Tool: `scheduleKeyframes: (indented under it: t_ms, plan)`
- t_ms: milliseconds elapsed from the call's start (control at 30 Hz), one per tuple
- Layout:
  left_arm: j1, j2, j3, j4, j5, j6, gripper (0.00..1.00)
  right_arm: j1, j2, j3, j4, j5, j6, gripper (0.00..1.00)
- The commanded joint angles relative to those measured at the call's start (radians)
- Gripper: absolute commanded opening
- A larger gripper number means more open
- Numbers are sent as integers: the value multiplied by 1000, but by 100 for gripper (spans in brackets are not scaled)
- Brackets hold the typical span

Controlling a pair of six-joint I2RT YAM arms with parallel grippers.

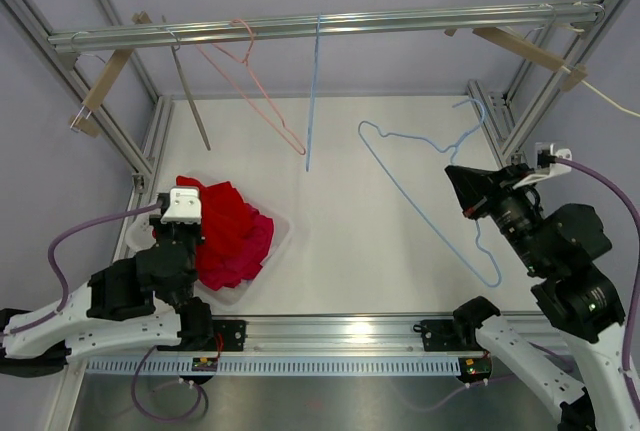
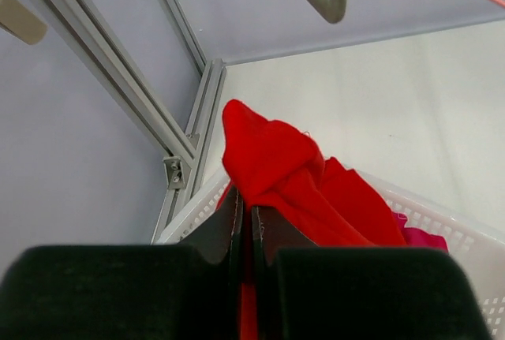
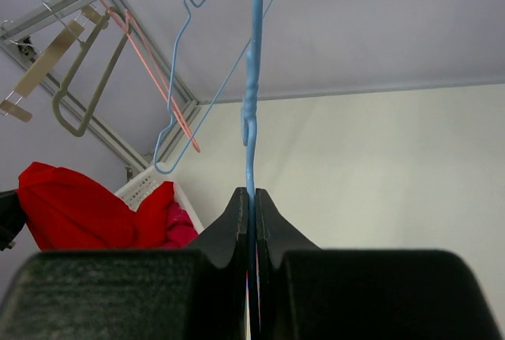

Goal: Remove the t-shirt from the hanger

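Observation:
The red t-shirt lies bunched in a white basket at the left, clear of the hanger. My left gripper is shut on a fold of it; the left wrist view shows red cloth pinched between the closed jaws. The light blue wire hanger is bare and held up over the table at the right. My right gripper is shut on its wire; the right wrist view shows the wire rising from the closed jaws.
A metal rail crosses the back and carries a grey hanger, a pink hanger and another blue hanger. Frame posts stand at both sides. Pink cloth lies under the red shirt in the basket.

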Motion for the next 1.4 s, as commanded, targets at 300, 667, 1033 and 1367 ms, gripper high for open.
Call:
scheduleKeyframes:
  t_ms: [300, 667, 1033, 1367]
  plan:
    - [39, -11, -43, -69, -18, -179, 20, 7, 195, 29, 260, -35, -41, 0]
    - [68, 2, -26, -65, 46, -210, 79, 9, 505, 253, 257, 82, -192, 0]
    - [76, -51, -29, -28, 39, -193, 97, 9, 769, 503, 256, 116, -310, 0]
    - [77, -44, 92, -48, 256, -279, 99, 9, 919, 624, 234, 126, -347, 0]
